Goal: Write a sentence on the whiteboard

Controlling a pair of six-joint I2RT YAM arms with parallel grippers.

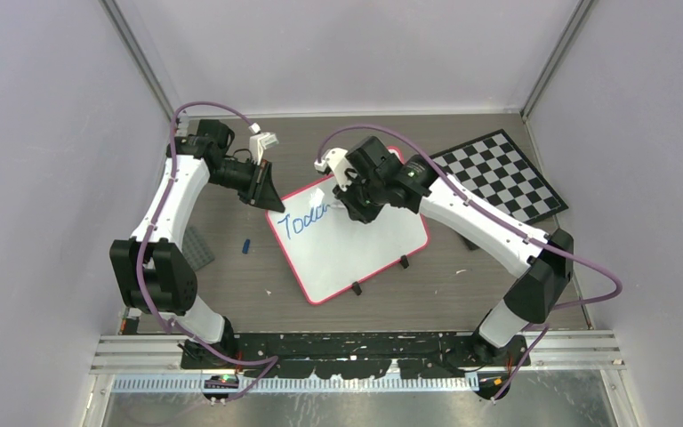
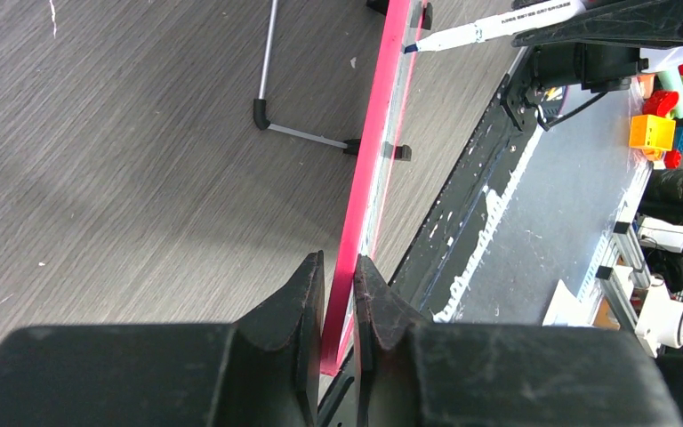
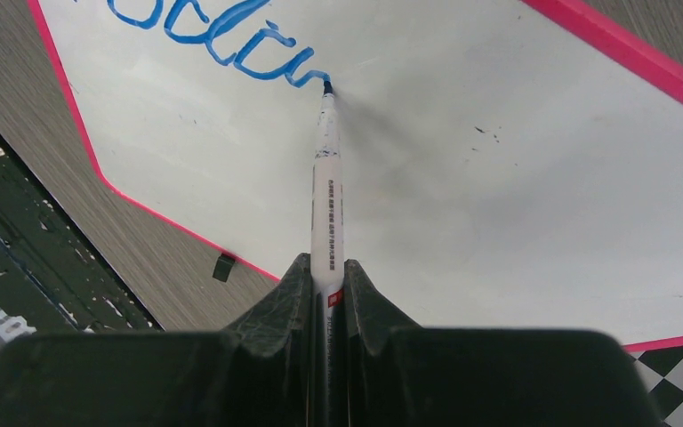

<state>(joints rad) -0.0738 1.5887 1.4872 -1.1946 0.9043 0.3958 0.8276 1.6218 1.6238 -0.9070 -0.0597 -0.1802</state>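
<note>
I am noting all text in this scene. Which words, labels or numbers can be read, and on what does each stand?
"Toda": blue handwriting on the whiteboard, with a further stroke begun after it.
Small dark print along the marker barrel: too small and blurred to read.
No other text shows.

The large white rectangular whiteboard [image 1: 356, 253], with rounded corners and a thin pink-red frame, is held up above the grey wood-grain table [image 1: 231, 285] by the left gripper, turned askew to the table's edges. Two small black clip feet [image 1: 403, 261] sit on its near long edge. Blue cursive handwriting [image 1: 307, 219] starts near its left corner; the rest is blank.
</note>
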